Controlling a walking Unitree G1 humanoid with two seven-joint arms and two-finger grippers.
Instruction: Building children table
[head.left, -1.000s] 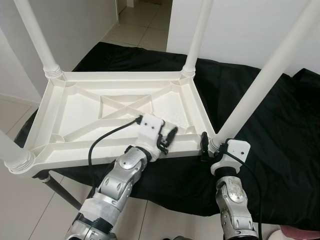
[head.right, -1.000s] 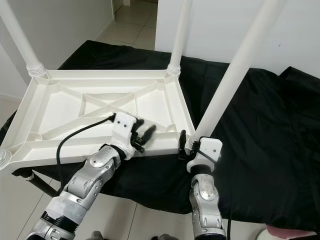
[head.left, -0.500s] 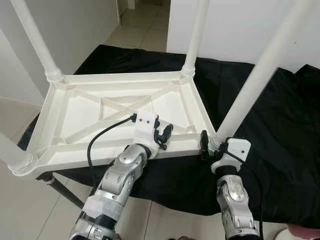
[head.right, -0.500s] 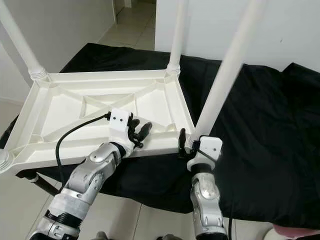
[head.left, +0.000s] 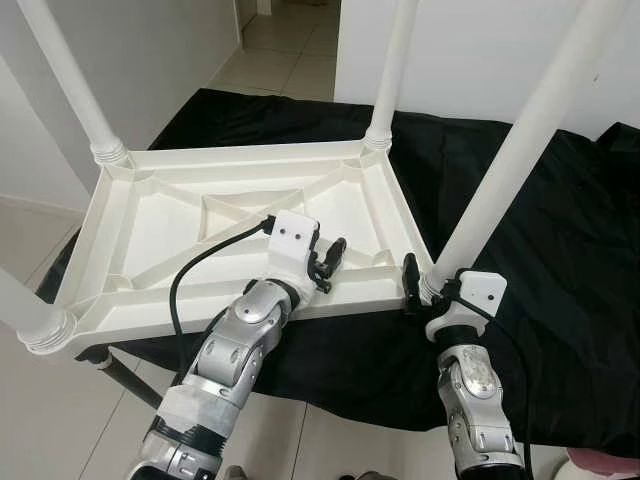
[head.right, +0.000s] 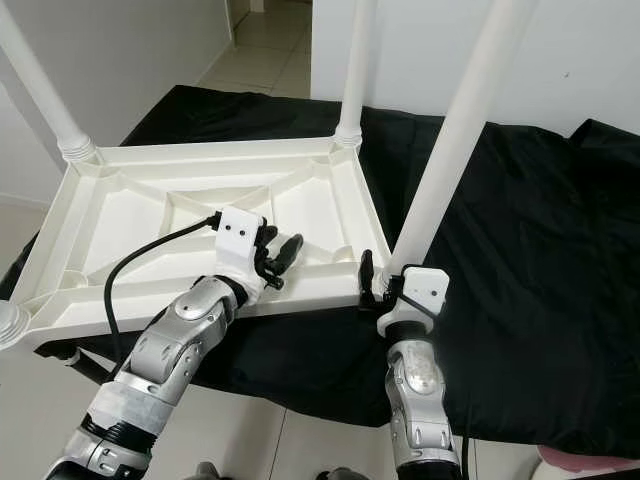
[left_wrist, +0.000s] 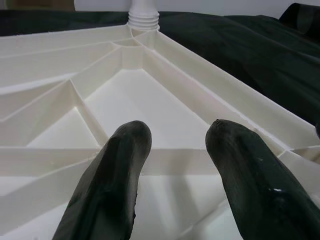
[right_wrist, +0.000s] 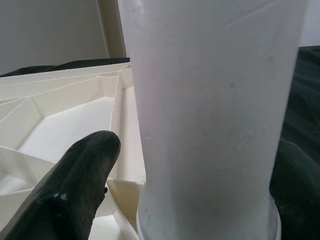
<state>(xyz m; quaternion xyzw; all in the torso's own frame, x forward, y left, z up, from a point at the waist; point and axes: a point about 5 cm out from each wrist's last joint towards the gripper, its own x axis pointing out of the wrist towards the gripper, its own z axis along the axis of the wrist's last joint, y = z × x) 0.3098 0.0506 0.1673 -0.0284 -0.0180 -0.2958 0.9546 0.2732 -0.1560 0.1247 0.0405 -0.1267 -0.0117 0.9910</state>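
With the right tool (head.left: 412, 290) pinching the near leg (head.left: 520, 160) at its base, twist gently, bracing the upturned children table (head.left: 150, 230) with the spread left tool (head.left: 328, 262).

One upturned white tabletop (head.left: 170, 215), four white legs (head.left: 520, 150), one black cloth (head.left: 560, 250), two tools (head.left: 330, 262).

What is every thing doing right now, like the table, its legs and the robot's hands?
Tabletop: upside down on the black cloth.
Table legs: four fitted, standing up.
Left gripper: open, over the tabletop's underside.
Right gripper: around the near right leg.
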